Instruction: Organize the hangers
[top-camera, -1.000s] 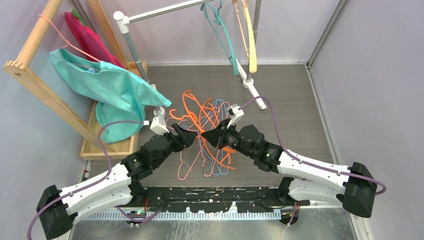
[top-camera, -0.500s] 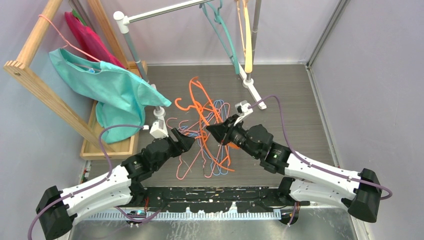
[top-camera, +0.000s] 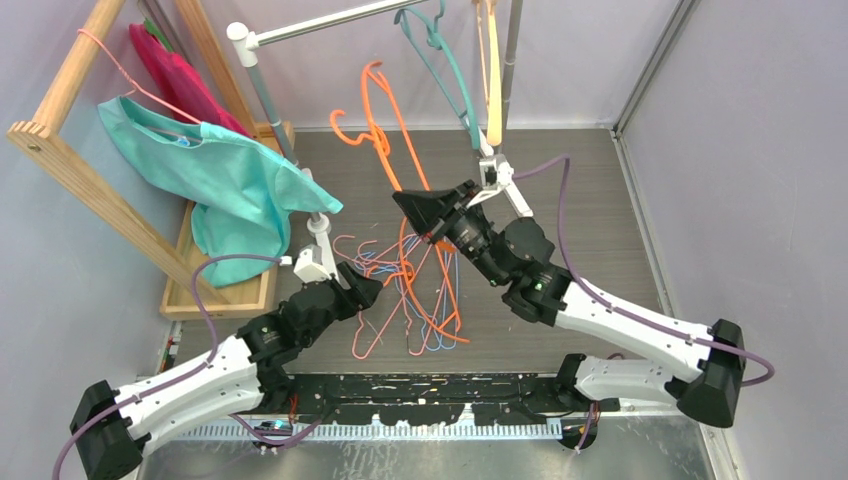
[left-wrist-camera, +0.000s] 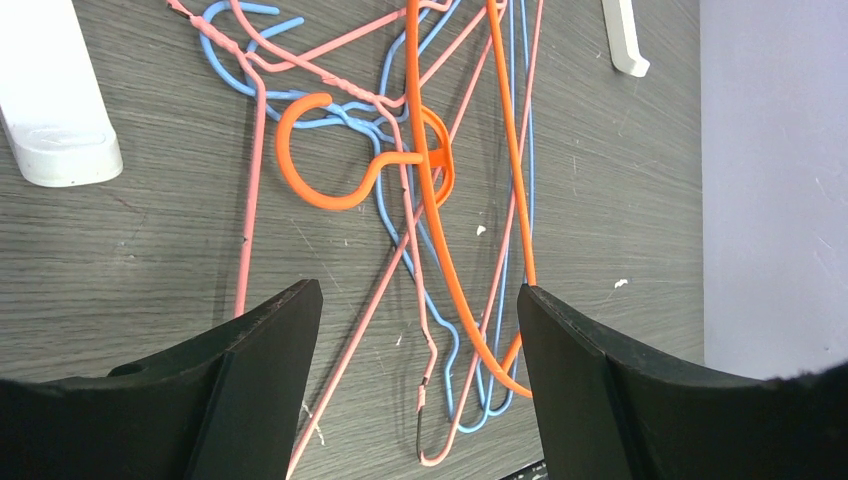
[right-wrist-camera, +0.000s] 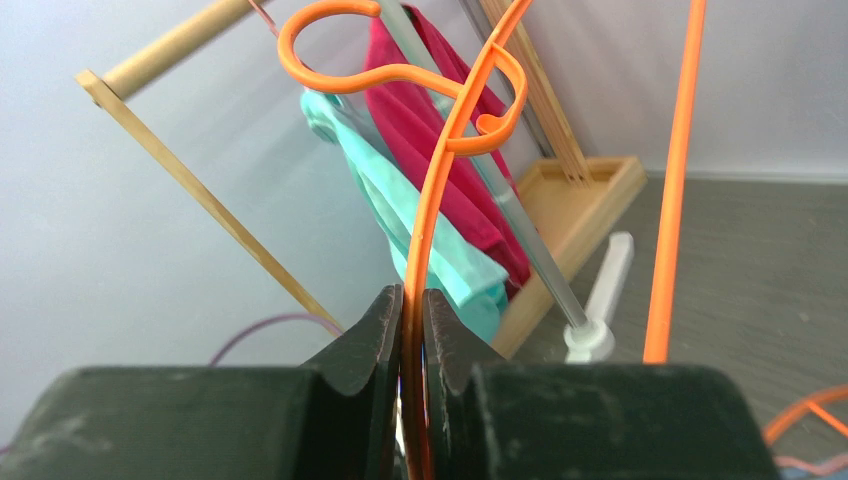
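**Right arm lifting 1 hanger clear of the heap.** Within the last second the right gripper (top-camera: 407, 201) has risen from the middle of the bench (top-camera: 600, 210) toward its far edge. Its fingers are clamped on the arm of an orange hanger (right-wrist-camera: 446, 150), which several seconds ago lay among the others. The hanger now stands hook-up in the air, just below the silver rail (top-camera: 320, 24) and apparently free of everything else. This suggests that 1 hanger is separated and ready to be hooked on.

The left gripper (left-wrist-camera: 420, 300) has drawn back toward the near edge. Its fingers stand apart with nothing between them, above the pile (top-camera: 412, 300) of pink, light-blue and orange hangers still tangled at mid-bench.

A teal hanger (top-camera: 447, 72) and a cream hanger (top-camera: 495, 95) hang at the right end of the rail.

**Setting.** The bench is dark grey wood-grain with small white flecks. The rail's white foot (left-wrist-camera: 52, 125) rests on it. Pale lilac walls (top-camera: 740, 150) enclose the bench. At the far-left corner a wooden rack (top-camera: 62, 150) carries a teal shirt (top-camera: 220, 170) and a crimson garment.
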